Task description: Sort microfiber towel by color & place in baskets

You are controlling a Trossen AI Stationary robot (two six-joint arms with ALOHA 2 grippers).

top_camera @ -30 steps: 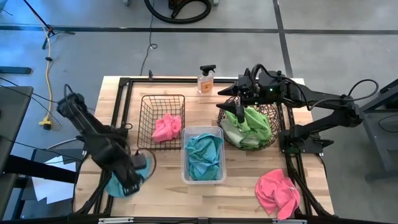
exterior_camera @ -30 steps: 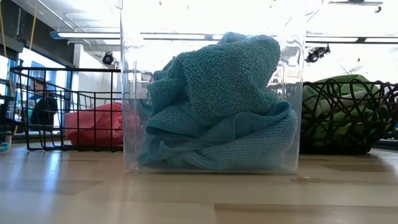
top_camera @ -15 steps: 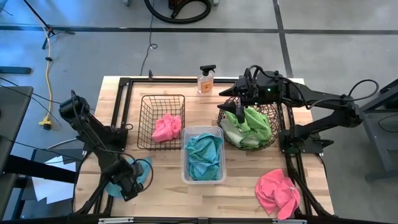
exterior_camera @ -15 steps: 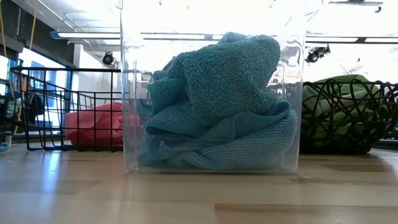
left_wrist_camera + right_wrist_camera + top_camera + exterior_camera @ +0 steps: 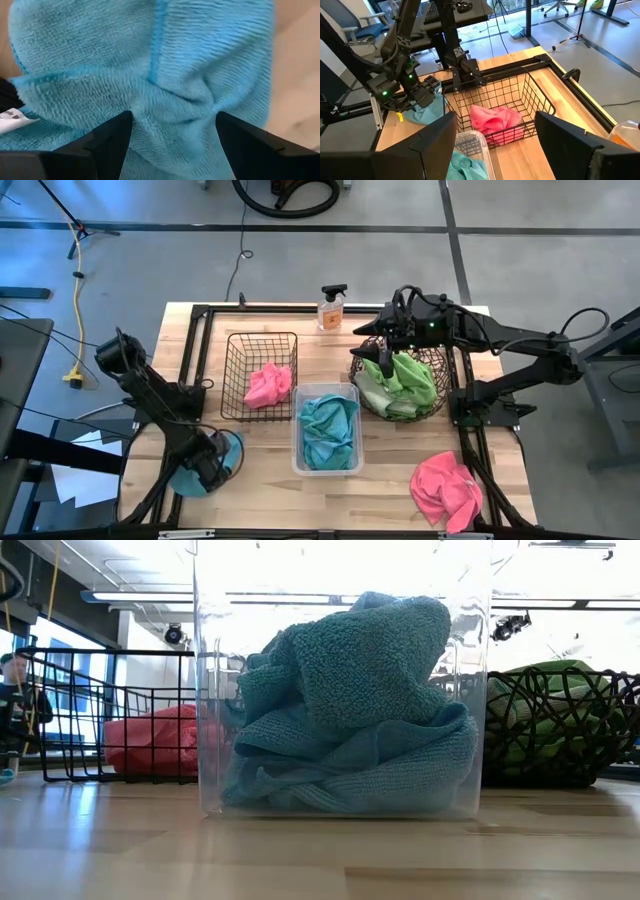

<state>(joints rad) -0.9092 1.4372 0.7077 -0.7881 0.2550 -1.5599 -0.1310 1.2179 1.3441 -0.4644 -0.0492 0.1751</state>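
Note:
A teal-blue towel (image 5: 229, 450) lies flat on the table's near left corner. My left gripper (image 5: 211, 471) is down on it, open; the towel fills the left wrist view (image 5: 165, 60). My right gripper (image 5: 385, 362) is open and empty above the left rim of the round woven basket (image 5: 441, 394), which holds green towels (image 5: 408, 380). The black wire basket (image 5: 236, 372) holds a pink towel (image 5: 270, 383). The clear tub (image 5: 296, 432) holds teal towels (image 5: 328, 430). Another pink towel (image 5: 446, 490) lies on the table at the near right. My left gripper comes from above, pointing down, with its two fingers (image 5: 107, 142) spread apart and their tips on the teal towel. The cloth between them is puckered into a small fold (image 5: 202, 107). The towel lies on the table.
A clear spray bottle (image 5: 331, 308) stands at the far edge behind the baskets. The three containers stand in the table's middle. Bare wood shows along the near edge between the teal towel and the pink one.
My left gripper has gone down and toward the table's near left corner, onto the teal towel, which stays where it lay.

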